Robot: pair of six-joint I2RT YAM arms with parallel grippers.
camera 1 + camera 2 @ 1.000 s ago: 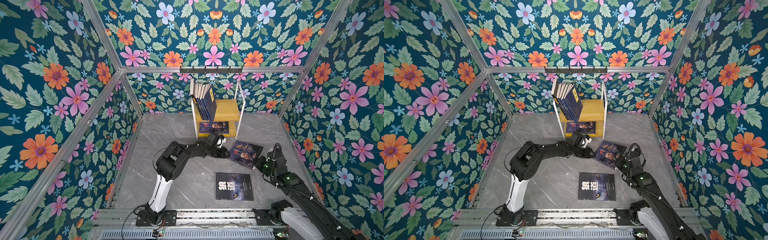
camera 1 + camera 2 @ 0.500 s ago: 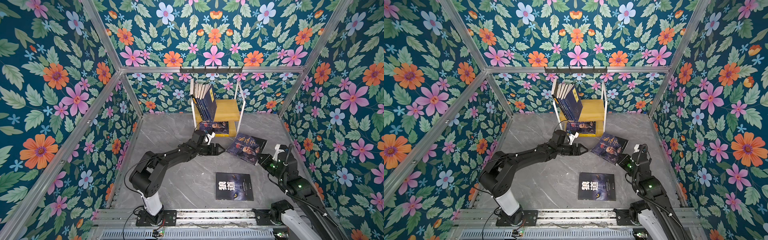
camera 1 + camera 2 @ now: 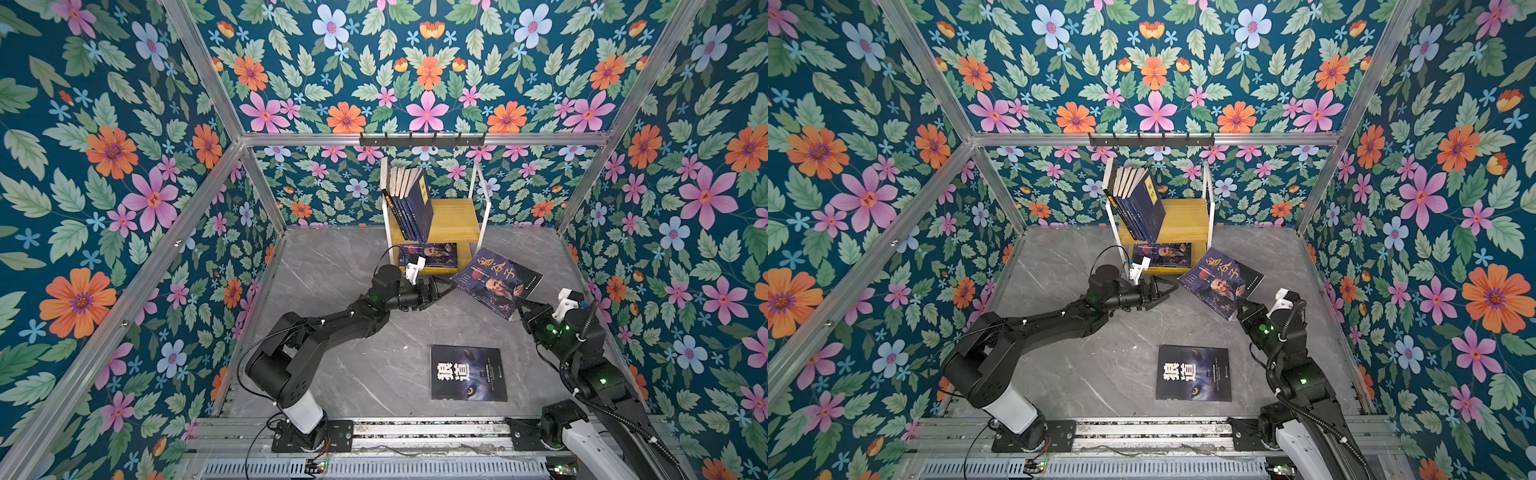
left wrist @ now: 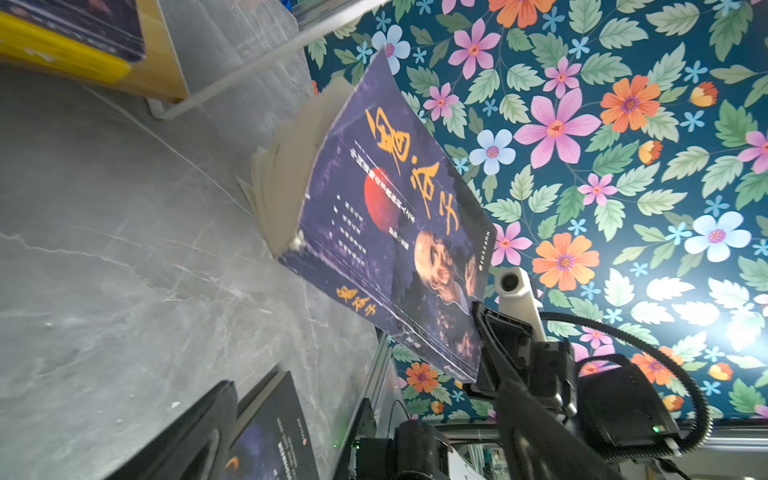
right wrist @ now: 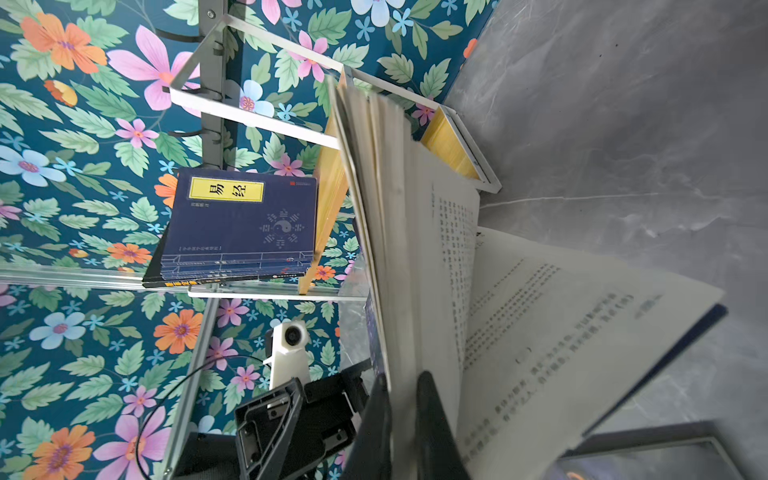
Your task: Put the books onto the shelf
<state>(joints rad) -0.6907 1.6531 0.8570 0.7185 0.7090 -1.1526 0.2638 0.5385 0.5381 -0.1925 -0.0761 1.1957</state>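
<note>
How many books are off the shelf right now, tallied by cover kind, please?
Dark portrait-cover book, held at a corner by the right end effector: 1
Black wolf-eye book, lying flat on the table: 1
Total: 2

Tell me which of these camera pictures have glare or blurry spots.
Left wrist view: glare whitens the wallpaper at one edge, yet the title on the portrait book reads clearly. Right wrist view: that book's open pages blur close to the lens, while the navy book on the shelf is crisp. Both top views: evenly lit and sharp.
</note>
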